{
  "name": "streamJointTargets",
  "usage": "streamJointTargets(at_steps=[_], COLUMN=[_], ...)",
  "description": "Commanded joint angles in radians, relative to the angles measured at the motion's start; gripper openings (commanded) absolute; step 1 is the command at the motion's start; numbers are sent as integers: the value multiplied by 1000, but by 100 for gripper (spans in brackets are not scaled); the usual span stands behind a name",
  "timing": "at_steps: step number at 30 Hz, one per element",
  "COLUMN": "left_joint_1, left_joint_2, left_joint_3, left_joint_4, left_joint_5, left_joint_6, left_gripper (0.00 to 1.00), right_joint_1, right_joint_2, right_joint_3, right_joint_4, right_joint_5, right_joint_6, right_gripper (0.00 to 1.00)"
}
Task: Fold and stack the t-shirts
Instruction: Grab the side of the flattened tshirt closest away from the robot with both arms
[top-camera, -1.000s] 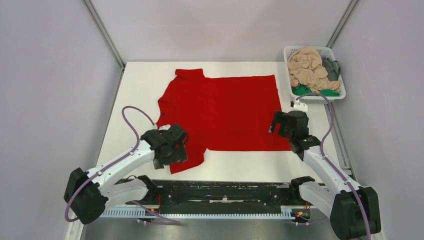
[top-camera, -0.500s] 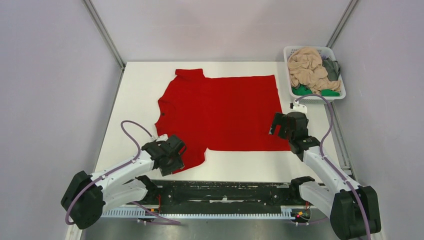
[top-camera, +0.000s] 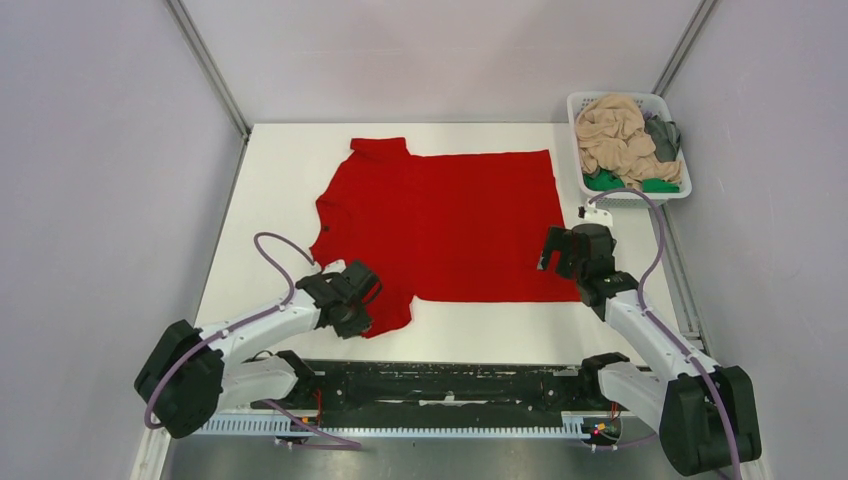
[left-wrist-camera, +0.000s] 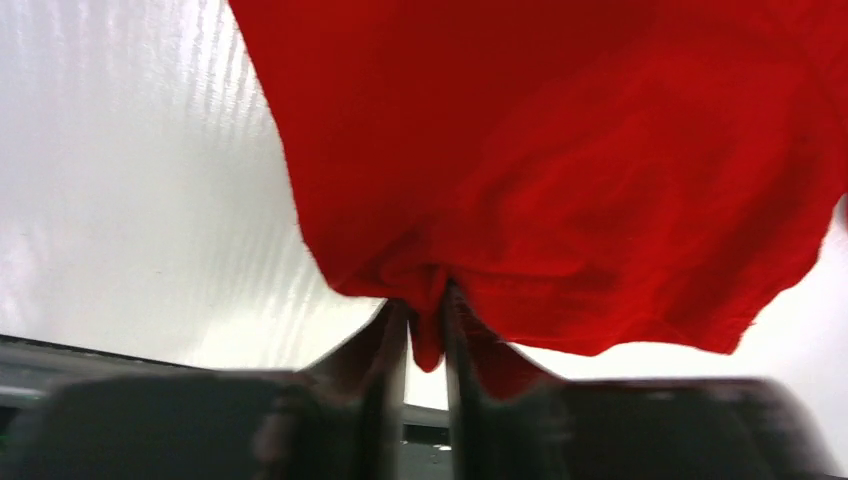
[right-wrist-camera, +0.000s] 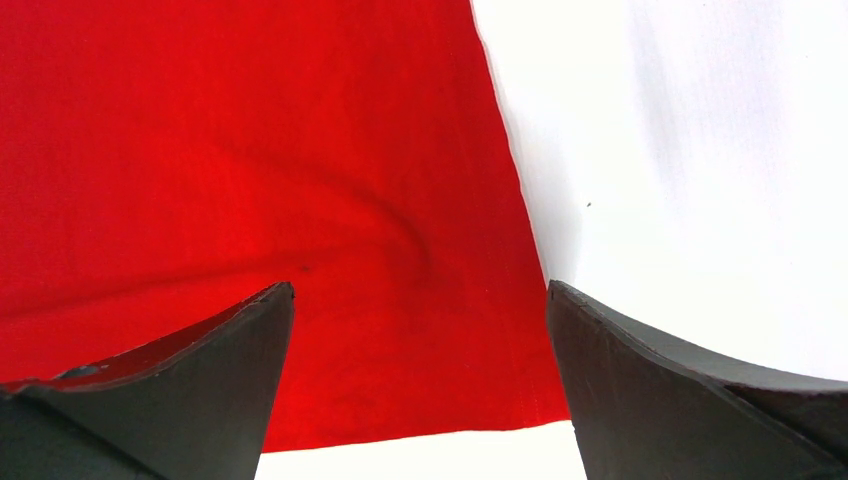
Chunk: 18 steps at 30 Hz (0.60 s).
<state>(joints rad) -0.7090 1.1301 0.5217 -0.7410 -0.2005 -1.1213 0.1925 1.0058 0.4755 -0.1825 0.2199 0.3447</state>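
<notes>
Left hand (left-wrist-camera: 427, 325): pinched shut on the lower-left sleeve (top-camera: 392, 310), shifted slightly right since earlier.
Right hand (right-wrist-camera: 420, 310): gaped wide over the lower-right hem corner, holding nothing.
Red t-shirt (top-camera: 450, 220): flat mid-desk (top-camera: 270, 180), long axis left-right, collar left.

The red t-shirt (left-wrist-camera: 560, 150) runs off the left wrist view's top; left gripper (left-wrist-camera: 425, 310) housing blurred; green t-shirt (top-camera: 655, 184) mostly buried in basket (top-camera: 650, 96).
</notes>
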Motion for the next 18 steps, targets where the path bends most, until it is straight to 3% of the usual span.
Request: streamJointTargets(at_steps=[1, 2, 5, 12, 18], left_joint_1=[-3, -3, -3, -3, -3], left_joint_2=[91, 98, 96, 35, -52], left_joint_3=[-11, 1, 22, 89, 61], left_joint_4=[101, 90, 68, -150, -256], left_joint_5=[26, 26, 45, 61, 117], left_joint_6=[10, 17, 52, 106, 75], left_gripper=[10, 2, 2, 2, 2], right_joint_1=[-2, -3, -3, -20, -27], right_joint_2=[3, 0, -20, -135, -131], right_joint_3=[12, 14, 23, -52, -88], right_joint_4=[0, -8, -74, -164, -167], right_joint_5=[39, 46, 103, 240, 199], right_joint_6=[7, 13, 48, 173, 199], right_gripper=[98, 98, 98, 98, 78])
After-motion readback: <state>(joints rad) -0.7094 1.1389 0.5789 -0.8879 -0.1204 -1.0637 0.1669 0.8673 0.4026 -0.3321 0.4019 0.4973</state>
